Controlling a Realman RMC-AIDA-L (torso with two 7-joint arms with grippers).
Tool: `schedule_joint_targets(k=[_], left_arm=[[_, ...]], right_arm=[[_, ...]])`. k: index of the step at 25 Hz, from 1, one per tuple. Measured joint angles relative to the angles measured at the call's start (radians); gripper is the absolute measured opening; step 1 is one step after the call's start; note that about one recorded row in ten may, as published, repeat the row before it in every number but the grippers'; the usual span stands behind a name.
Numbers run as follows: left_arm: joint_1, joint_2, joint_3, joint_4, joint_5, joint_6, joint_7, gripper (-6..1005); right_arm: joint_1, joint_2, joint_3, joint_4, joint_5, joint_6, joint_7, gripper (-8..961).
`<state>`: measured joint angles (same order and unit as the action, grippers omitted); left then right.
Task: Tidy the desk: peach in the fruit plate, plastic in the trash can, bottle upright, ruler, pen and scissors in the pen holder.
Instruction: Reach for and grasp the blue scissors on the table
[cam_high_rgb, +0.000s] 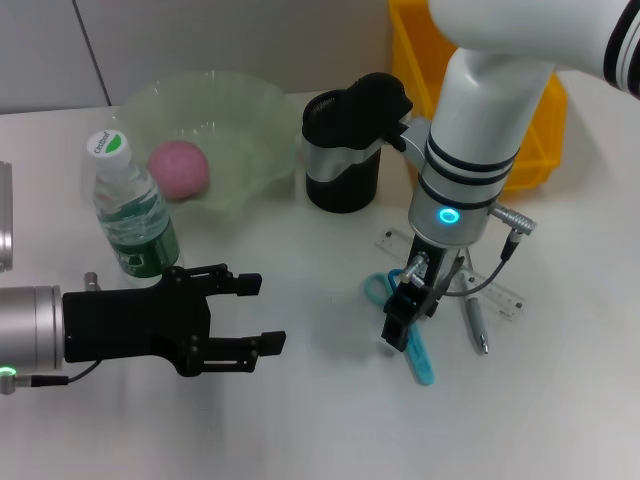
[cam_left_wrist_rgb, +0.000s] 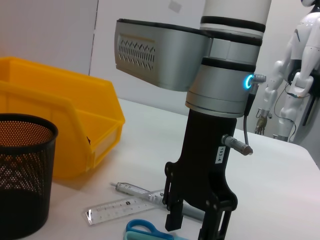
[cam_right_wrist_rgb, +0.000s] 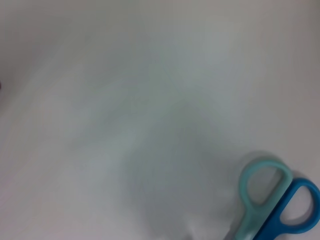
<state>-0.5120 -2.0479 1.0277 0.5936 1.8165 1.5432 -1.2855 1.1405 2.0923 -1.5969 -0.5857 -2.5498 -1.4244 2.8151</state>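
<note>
Peach (cam_high_rgb: 179, 168) sitting in fruit plate (cam_high_rgb: 262, 105), bottle (cam_high_rgb: 133, 212) standing upright. Right gripper (cam_high_rgb: 407, 312), jaws parted, is hovering over scissors (cam_high_rgb: 413, 345); ruler (cam_left_wrist_rgb: 120, 208) and pen (cam_high_rgb: 476, 325) lying just beside, outside pen holder (cam_high_rgb: 341, 150). Left gripper (cam_high_rgb: 255, 316) idling, jaws spread.

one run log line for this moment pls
right gripper: down over scissors, grasp unclear | left gripper: jaws open, idle by upright bottle | peach: in fruit plate | ruler, pen: on desk

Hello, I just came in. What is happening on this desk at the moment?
The right gripper is down over the scissors, with the pen and ruler lying beside them. The left gripper waits open near the upright bottle. The peach already sits in the fruit plate; the pen holder looks empty.
</note>
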Motion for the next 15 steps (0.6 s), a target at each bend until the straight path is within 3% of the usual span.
schedule_joint_targets(k=[15], left_arm=[[0.009,-0.002,0.001,0.0,0.003,0.0,0.004,802]], right_arm=[[-0.012,0.0,-0.048,-0.006,0.03,0.015,-0.003,629]])
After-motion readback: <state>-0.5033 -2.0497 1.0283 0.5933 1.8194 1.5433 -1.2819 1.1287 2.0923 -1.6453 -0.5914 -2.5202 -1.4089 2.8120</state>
